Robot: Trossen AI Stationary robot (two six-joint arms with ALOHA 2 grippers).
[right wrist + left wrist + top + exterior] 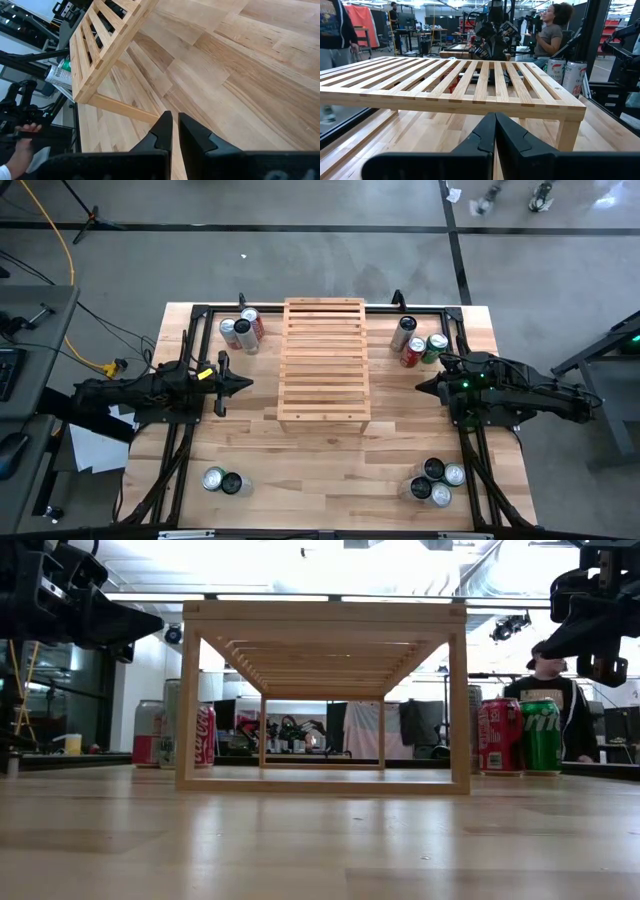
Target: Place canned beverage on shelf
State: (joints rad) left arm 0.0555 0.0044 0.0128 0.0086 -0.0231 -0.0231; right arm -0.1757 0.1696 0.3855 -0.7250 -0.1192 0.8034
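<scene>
The shelf [324,362] is standing in the middle of the table [330,470], its slats bare, with clusters of cans [241,331] sitting near its far corners and more cans near the table's front edge. The left gripper [243,384] is hovering just left of the shelf with its fingers pressed together and holding nothing. The right gripper [424,386] is hovering to the shelf's right, close to a green can [436,347], its fingers nearly touching and empty.

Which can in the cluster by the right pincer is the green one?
The green can, the one of that trio closest to the right pincer; its neighbours are a red can and a silver can.
</scene>
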